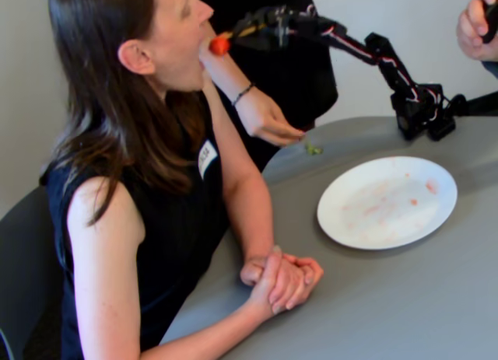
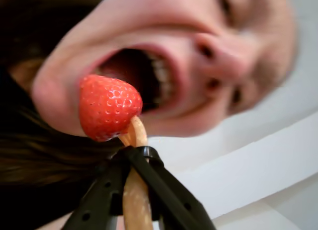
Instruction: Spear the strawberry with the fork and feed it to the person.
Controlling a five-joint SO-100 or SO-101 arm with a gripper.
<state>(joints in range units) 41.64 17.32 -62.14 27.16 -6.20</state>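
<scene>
The strawberry (image 1: 220, 45) is speared on the orange-tan fork (image 1: 234, 36), right in front of the person's (image 1: 140, 181) open mouth. In the wrist view the strawberry (image 2: 109, 113) sits on the fork (image 2: 135, 190), close to her open mouth, with her face (image 2: 198, 56) filling the frame. My gripper (image 1: 257, 29) is shut on the fork, and its black fingers (image 2: 164, 185) close around the handle at the gripper's tip (image 2: 136, 153). The black arm with red wires reaches left from its base (image 1: 420, 111) on the table.
A white plate (image 1: 387, 202) with red smears lies on the grey table (image 1: 389, 305). A tiny green scrap (image 1: 313, 149) lies beyond it. A standing figure in dark clothes (image 1: 296, 72) is behind the arm. Another hand (image 1: 476, 26) shows at top right. The person's clasped hands (image 1: 282, 278) rest on the table.
</scene>
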